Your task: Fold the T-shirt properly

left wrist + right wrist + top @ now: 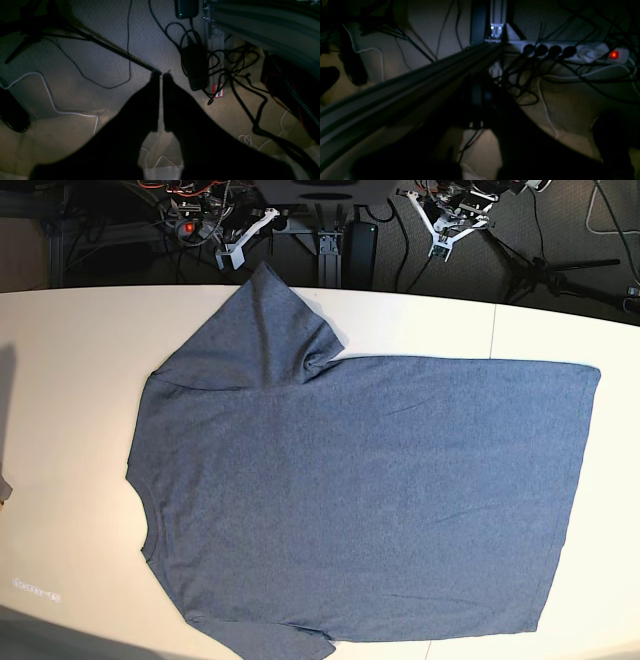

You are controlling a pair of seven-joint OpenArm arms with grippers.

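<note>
Big blue-grey cotton T-shirt (370, 500) lies flat on the white desk (70, 360), long way left-to-right.
Left end effector (161, 73) and right end effector (480, 98), both pressed together, hang past the far edge; neither looks nearer.

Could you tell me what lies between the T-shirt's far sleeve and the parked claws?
In the base view, no strip of white table: the T-shirt's far sleeve reaches slightly over the table's far edge.

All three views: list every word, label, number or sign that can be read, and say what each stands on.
"FR...": black letters on a small red and white label on the floor beside the black power brick, left wrist view; the rest is cut off and blurred.
Small white marking on the table, base view: too small to read.
T-shirt: the side showing is plain, no print.
Right wrist view: nothing legible.
</note>
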